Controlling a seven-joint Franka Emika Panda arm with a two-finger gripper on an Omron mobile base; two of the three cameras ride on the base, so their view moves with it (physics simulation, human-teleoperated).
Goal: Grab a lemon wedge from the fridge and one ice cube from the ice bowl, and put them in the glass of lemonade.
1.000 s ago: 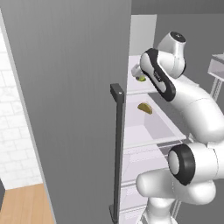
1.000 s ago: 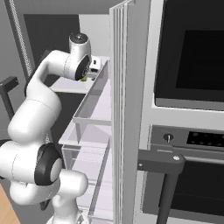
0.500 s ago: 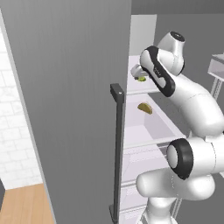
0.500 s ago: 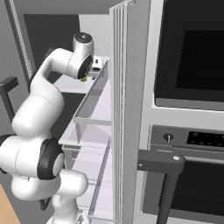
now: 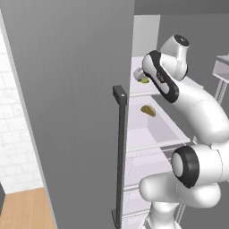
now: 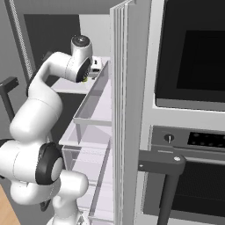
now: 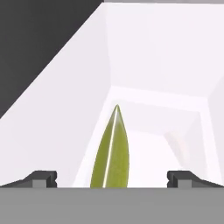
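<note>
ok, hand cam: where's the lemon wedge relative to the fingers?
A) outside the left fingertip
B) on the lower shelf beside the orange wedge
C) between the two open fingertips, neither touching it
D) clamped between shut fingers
C: in the hand view the lemon wedge stands centred in the gap of the gripper, with both fingertips set wide apart and clear of it.

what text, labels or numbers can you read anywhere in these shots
None can be read.
The oven control strip has small pale marks beside its knob, too small and blurred to read.
The fridge door, its shelves and the lemon wedge carry no writing.
</note>
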